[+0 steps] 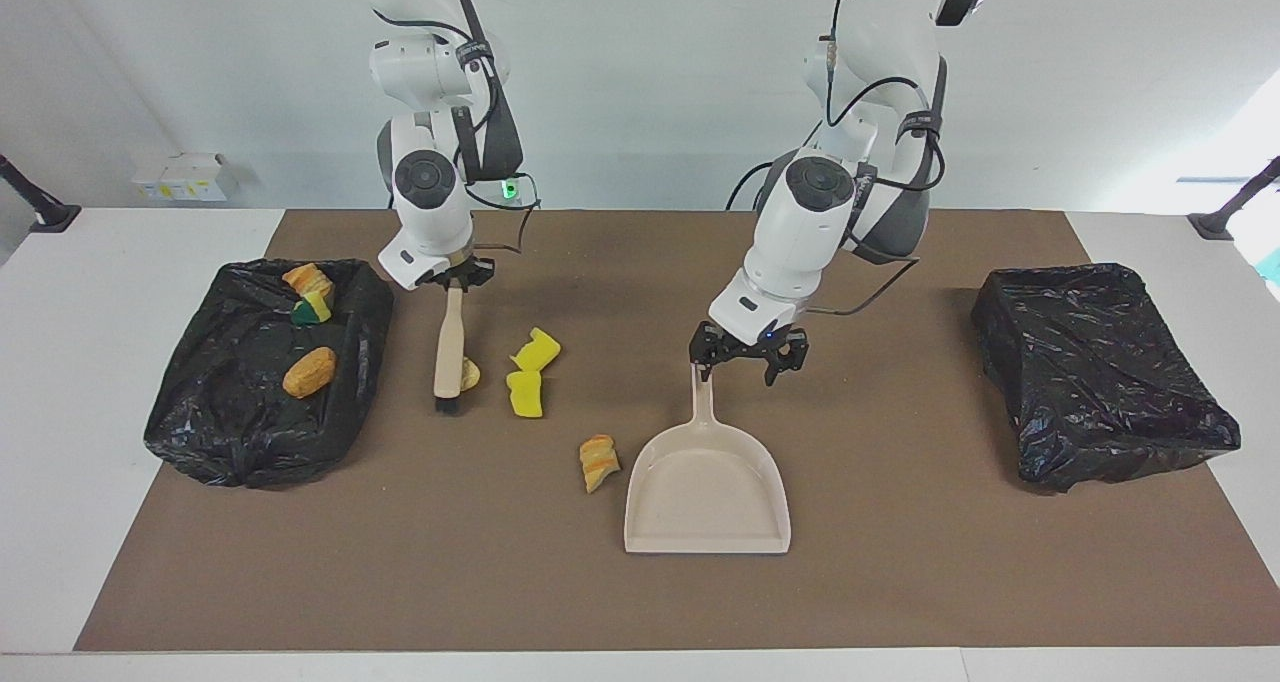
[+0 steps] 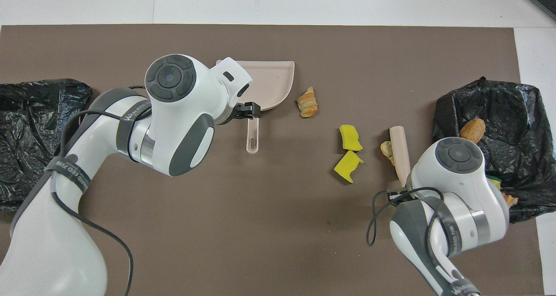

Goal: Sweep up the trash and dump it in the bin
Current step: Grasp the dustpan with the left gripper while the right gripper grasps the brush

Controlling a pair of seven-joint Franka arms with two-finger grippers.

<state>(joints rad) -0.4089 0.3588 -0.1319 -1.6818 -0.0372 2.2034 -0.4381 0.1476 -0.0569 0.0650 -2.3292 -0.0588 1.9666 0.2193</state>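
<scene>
- Grips the brush [image 1: 447,347] by the top of its handle with the right gripper [image 1: 455,280], fingers clenched, in the upper middle of the facing view, toward the right arm's end.
- Sets the brush's bristles down on the brown mat [image 1: 900,582], handle slanted well over.
- Presses the brush head against one tan bread lump [image 1: 468,373].
- Holds the left gripper [image 1: 745,357] spread open and released, at the frame's centre, well above the handle end of the beige dustpan [image 1: 706,492]; no finger touches the handle.
- Shows two yellow sponge chunks [image 1: 527,374] on the mat just beside the brush, toward frame centre.
- Shows a striped bread lump [image 1: 598,462] lower in the frame, just beside the dustpan's pan.
- Shows three more scraps [image 1: 309,372] inside the black-lined bin [image 1: 230,442] at the frame edge on the right arm's end.
- Shows a second black-lined bin [image 1: 1100,382] at the frame edge on the left arm's end.
</scene>
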